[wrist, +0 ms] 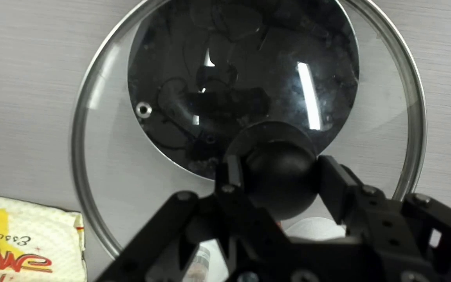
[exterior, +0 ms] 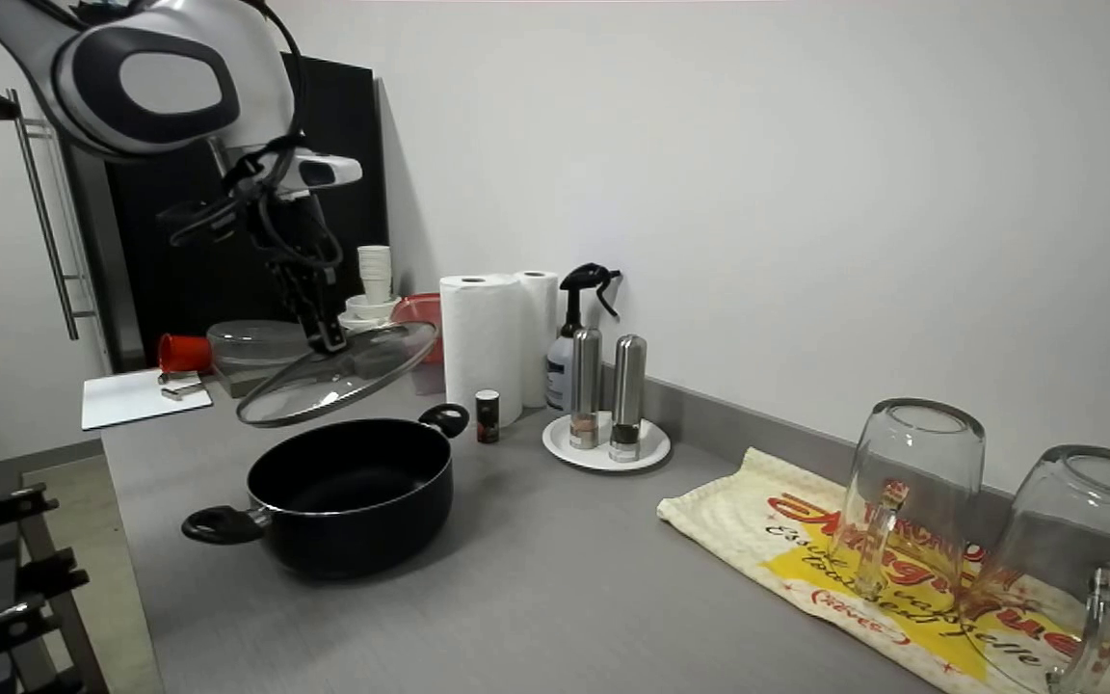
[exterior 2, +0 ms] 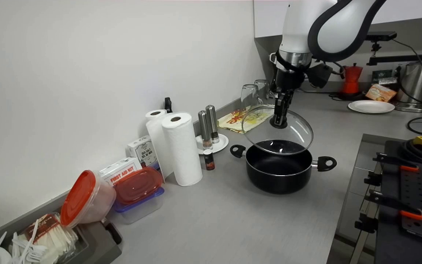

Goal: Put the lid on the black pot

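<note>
My gripper (exterior: 329,339) is shut on the dark knob of the glass lid (exterior: 362,381) and holds the lid in the air, tilted. The gripper (exterior 2: 280,123) and lid (exterior 2: 260,128) also show in an exterior view. The black pot (exterior: 357,540) stands open on the counter below the lid; it also shows in an exterior view (exterior 2: 278,181). In the wrist view the gripper's (wrist: 278,170) fingers are on both sides of the round knob. The lid (wrist: 112,164) fills the middle there. The pot (wrist: 241,78) shows through the glass, off-centre toward the top.
Paper towel rolls (exterior: 478,347), a small spice jar (exterior: 487,416) and a white plate (exterior: 555,453) with two grinders stand by the wall near the pot. Glass mugs (exterior: 907,482) sit on a printed cloth (exterior: 757,482). Plastic containers (exterior 2: 137,205) stand along the wall.
</note>
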Robot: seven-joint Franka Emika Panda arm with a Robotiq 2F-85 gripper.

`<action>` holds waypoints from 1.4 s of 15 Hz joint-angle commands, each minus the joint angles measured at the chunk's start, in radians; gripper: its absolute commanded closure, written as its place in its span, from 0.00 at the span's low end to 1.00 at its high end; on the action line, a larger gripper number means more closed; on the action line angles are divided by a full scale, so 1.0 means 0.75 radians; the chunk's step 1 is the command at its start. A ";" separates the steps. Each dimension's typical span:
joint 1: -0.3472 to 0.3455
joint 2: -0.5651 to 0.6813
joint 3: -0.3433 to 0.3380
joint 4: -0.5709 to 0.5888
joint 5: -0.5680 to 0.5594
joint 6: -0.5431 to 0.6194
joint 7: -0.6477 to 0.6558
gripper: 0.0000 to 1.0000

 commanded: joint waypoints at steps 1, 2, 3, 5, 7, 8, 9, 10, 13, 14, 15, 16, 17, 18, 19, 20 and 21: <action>0.038 0.053 -0.011 0.073 0.218 0.016 -0.290 0.75; 0.038 0.063 -0.009 0.088 0.266 -0.003 -0.355 0.75; 0.036 0.078 -0.007 0.105 0.315 -0.022 -0.425 0.75; 0.022 0.108 -0.005 0.139 0.334 -0.087 -0.487 0.75; 0.008 0.134 -0.007 0.171 0.248 -0.198 -0.433 0.75; 0.004 0.143 -0.007 0.184 0.227 -0.243 -0.421 0.75; 0.003 0.150 -0.007 0.196 0.210 -0.285 -0.413 0.75; 0.001 0.157 -0.006 0.208 0.199 -0.317 -0.412 0.75; 0.004 0.175 -0.002 0.243 0.152 -0.380 -0.394 0.75; 0.005 0.188 -0.003 0.259 0.133 -0.392 -0.386 0.75; 0.003 0.204 -0.003 0.274 0.129 -0.396 -0.393 0.75; 0.001 0.223 -0.003 0.290 0.124 -0.399 -0.397 0.75; -0.002 0.243 -0.003 0.303 0.125 -0.398 -0.404 0.75; -0.004 0.261 -0.002 0.315 0.126 -0.396 -0.410 0.75; -0.006 0.282 -0.001 0.326 0.128 -0.392 -0.413 0.75; -0.007 0.302 -0.001 0.335 0.129 -0.390 -0.413 0.75; -0.009 0.320 0.001 0.344 0.130 -0.389 -0.414 0.75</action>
